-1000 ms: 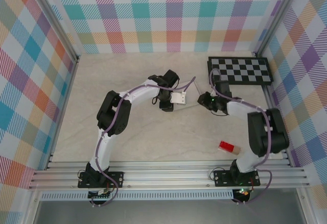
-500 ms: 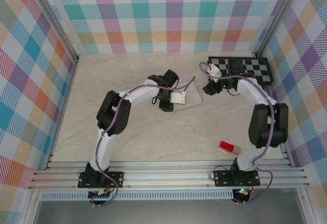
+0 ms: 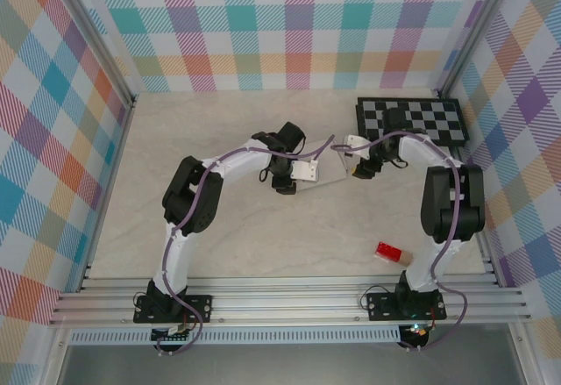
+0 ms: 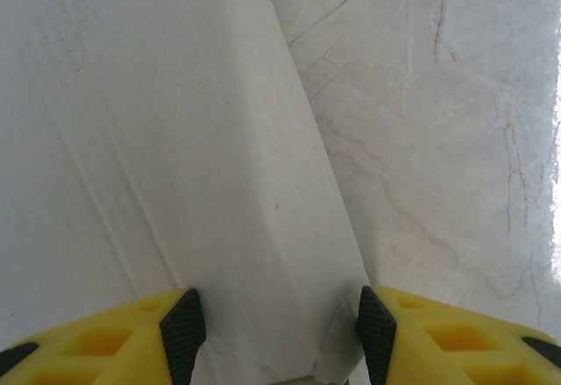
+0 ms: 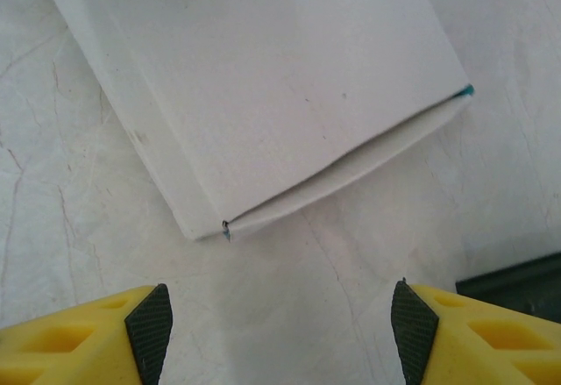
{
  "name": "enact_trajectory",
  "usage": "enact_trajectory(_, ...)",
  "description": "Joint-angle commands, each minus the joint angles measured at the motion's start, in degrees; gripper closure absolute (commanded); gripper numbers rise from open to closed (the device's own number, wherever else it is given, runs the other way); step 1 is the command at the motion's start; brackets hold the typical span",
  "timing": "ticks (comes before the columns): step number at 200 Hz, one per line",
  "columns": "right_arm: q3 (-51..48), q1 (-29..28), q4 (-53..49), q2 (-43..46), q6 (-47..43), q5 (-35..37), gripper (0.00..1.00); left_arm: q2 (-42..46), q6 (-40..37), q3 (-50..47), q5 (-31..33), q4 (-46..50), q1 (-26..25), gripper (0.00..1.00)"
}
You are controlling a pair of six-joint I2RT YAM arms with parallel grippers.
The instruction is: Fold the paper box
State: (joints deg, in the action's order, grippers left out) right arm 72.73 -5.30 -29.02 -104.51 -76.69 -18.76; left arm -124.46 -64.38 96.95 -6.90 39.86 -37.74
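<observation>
Paper box (image 5: 289,78), judged largely folded, is lying near the centre of the desk (image 3: 219,227). It is being straddled by the left tool (image 4: 273,332), grip undeterminable. At its 3 o'clock, the right tool (image 5: 280,324) is being held wide, empty, facing an unclosed end.

Both arms reach inward, right gripper (image 5: 280,319) jaws spread wide, left gripper (image 4: 279,337) perhaps half parted.
</observation>
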Motion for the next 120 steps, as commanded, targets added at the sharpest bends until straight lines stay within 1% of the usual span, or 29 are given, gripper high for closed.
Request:
enact_trajectory(1, -1.3, -2.1, 4.3, -1.7, -8.1, 1.2, 0.30, -5.0, -1.4, -4.2, 1.0, 7.7, 0.1, 0.45)
enact_trajectory(28, -2.0, -4.1, 9.6, -3.4, -10.7, 3.9, 0.30, -5.0, -1.7, -4.4, 1.6, 7.6, 0.0, 0.46)
enact_trajectory(63, -3.9, -4.3, 11.7, -4.3, -14.3, 4.0, 0.30, -5.3, -1.9, -5.2, 2.7, 7.0, -0.1, 0.48)
enact_trajectory(97, -6.5, -4.5, 12.3, -4.9, -20.0, 4.0, 0.29, -5.1, -2.1, -5.3, 2.3, 6.9, -0.1, 0.48)
enact_trajectory(112, -7.4, -5.0, 13.9, -5.3, -20.8, 5.0, 0.30, -5.0, -2.4, -5.5, 1.9, 6.8, -0.1, 0.49)
enact_trajectory(120, -7.8, -5.2, 15.1, -5.5, -21.1, 5.7, 0.32, -4.9, -2.5, -5.7, 1.7, 6.6, -0.2, 0.49)
